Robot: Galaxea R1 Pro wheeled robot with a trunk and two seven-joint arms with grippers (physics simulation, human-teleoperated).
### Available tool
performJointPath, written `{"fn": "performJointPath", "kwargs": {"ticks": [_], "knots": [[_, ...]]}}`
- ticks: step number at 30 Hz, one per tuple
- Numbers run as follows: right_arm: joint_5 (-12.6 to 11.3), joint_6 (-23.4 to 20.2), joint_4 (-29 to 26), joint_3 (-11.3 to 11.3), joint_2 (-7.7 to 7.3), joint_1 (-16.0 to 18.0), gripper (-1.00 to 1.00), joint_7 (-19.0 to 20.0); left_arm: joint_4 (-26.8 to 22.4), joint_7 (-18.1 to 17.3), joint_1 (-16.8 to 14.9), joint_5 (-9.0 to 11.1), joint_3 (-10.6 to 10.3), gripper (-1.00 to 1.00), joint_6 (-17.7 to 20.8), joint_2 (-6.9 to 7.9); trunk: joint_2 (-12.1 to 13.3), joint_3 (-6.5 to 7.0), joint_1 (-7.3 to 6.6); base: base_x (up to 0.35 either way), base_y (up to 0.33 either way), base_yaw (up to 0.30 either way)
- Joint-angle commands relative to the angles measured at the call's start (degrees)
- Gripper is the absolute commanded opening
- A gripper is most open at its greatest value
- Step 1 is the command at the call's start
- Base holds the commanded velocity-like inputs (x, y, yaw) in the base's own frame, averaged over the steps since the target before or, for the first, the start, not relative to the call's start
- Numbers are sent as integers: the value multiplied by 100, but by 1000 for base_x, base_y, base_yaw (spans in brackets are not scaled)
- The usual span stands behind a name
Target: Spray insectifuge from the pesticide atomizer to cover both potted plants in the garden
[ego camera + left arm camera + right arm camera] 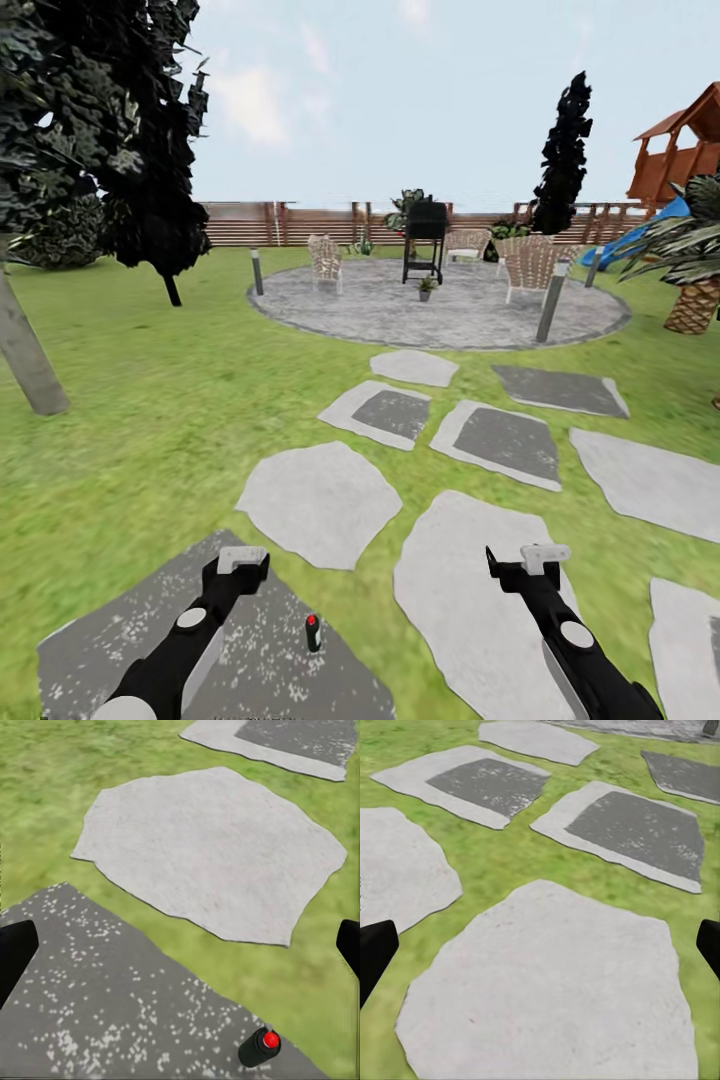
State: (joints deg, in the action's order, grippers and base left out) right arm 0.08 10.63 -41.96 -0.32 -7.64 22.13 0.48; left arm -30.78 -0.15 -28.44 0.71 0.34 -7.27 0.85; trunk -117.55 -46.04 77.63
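Pesticide atomizer [313, 632] is standing upright on the dark speckled stepping stone [240, 650] nearest us, its red top showing, just beside our left end effector [243, 560] and between our two arms. We are holding that end effector above the stone with its fingers [15, 956] spread apart, touching nothing. Our right end effector [530, 562] is hovering over a pale stone [555, 997], fingers likewise apart. We are facing the round paved patio [440, 310], where one potted plant [427, 288] is sitting near the black grill [425, 238].
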Motion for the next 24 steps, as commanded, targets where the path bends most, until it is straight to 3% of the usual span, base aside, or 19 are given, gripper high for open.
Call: {"fn": "performJointPath", "kwargs": {"ticks": [1,6,13,18,24], "knots": [[1,18,4,-3,-1,2,100,5,7,-2,-4,8,6,100,-18,0,-2,-5,-1,0,-275,235],[1,18,4,-4,-1,2,100,5,10,-4,-12,8,5,100,-20,9,-2,-5,-1,71,-246,223],[-4,18,-3,-4,-1,2,100,-2,2,-10,-13,7,-21,100,-15,20,-2,-5,-1,19,-41,33],[-8,18,2,-20,-1,2,100,-4,2,-15,-24,8,-25,100,-3,20,-203,-115,109,1,-2,2],[-8,16,4,-254,-1,2,100,-4,2,-12,-30,8,-21,100,-2,27,-443,-275,241,0,0,0]]}}
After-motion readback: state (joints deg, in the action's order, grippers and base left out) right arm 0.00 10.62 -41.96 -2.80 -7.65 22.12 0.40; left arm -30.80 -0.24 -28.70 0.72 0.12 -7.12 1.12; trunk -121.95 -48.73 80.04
